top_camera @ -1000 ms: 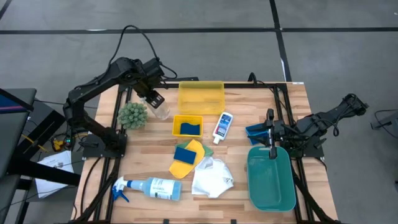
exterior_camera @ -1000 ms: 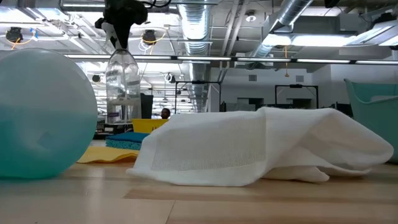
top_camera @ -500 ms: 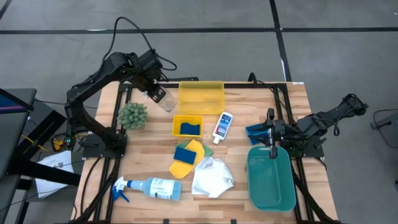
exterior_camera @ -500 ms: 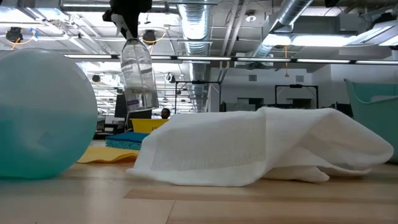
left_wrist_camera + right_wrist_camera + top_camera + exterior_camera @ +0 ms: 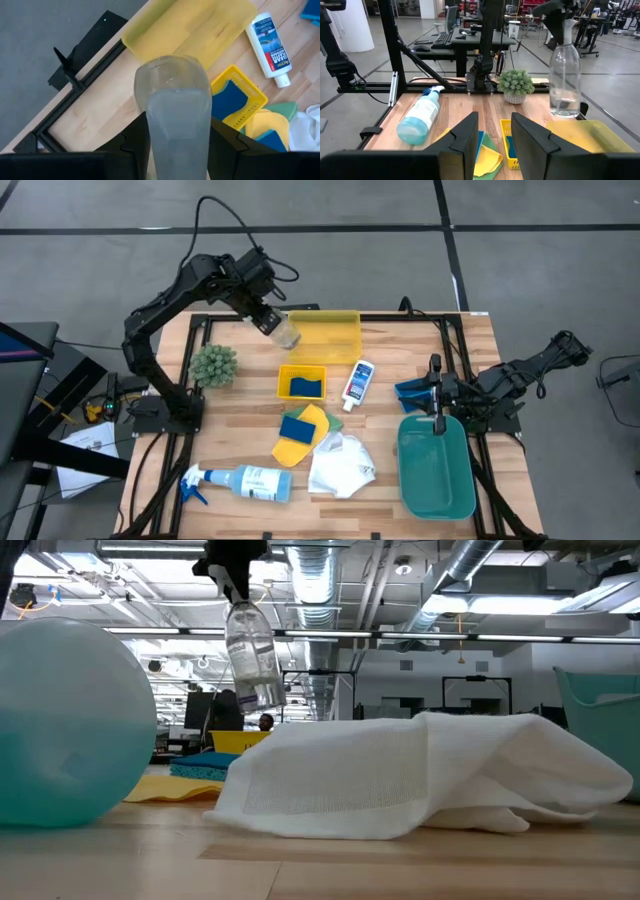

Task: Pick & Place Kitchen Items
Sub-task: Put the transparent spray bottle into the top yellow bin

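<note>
My left gripper (image 5: 262,315) is shut on a clear bottle (image 5: 284,333), which hangs in the air over the left end of the large yellow tray (image 5: 330,340). The low view shows the bottle (image 5: 253,658) well above the table. On the table lie a blue-white spray bottle (image 5: 243,481) on its side, a white cloth (image 5: 340,466), a blue sponge (image 5: 296,428) on a yellow cloth (image 5: 312,420), and a small white blue-labelled bottle (image 5: 358,383). A second sponge (image 5: 303,386) sits in a small yellow tray. My right gripper (image 5: 492,145) waits open at the table's right side, with nothing between its fingers. My left gripper pinches the clear bottle's narrow top end (image 5: 238,602) between its two fingers (image 5: 134,146), one on each side. The fingers come from above, slanting down. The bottle hangs below them clear of everything, tilted, with its base swung toward the table's right.
A small green bushy plant (image 5: 214,365) stands at the left, near where the bottle hangs. A teal bin (image 5: 436,468) stands at the near right, below my right arm. A green cloth (image 5: 333,422) peeks out beside the yellow one.
My left gripper has risen and carried the clear bottle toward the table's right, from beside the plant to over the left end of the large yellow tray. It has tipped, and the bottle now hangs more tilted than before.
</note>
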Available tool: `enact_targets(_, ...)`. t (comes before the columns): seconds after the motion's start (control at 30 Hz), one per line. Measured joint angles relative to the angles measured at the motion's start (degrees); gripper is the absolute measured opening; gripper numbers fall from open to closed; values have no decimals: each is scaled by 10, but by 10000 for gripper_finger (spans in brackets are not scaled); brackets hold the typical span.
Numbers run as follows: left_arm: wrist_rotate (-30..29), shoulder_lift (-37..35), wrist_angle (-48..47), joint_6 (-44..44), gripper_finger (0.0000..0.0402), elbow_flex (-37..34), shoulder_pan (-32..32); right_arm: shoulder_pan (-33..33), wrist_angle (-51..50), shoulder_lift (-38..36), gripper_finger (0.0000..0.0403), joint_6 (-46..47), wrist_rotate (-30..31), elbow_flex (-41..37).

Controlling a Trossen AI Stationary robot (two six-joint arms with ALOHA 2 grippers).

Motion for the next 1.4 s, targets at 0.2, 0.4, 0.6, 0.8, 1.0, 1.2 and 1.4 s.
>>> enact_targets(0.2,1,32,22,26,132,14,0,0,0,0,108,0,0,0)
enact_targets(0.4,2,73,42,42,132,50,0,0,0,0,108,-2,0,0)
enact_targets(0.6,4,123,44,54,132,99,1,0,0,0,108,-2,0,0)
enact_targets(0.8,6,163,50,64,131,128,3,0,0,0,108,-6,0,0)
enact_targets(1.0,23,181,90,81,131,133,7,0,0,0,108,-10,0,0)
enact_targets(1.2,30,187,108,84,131,133,12,0,13,0,108,-23,2,0)
enact_targets(1.4,30,196,117,84,131,133,13,0,16,0,108,-29,2,0)
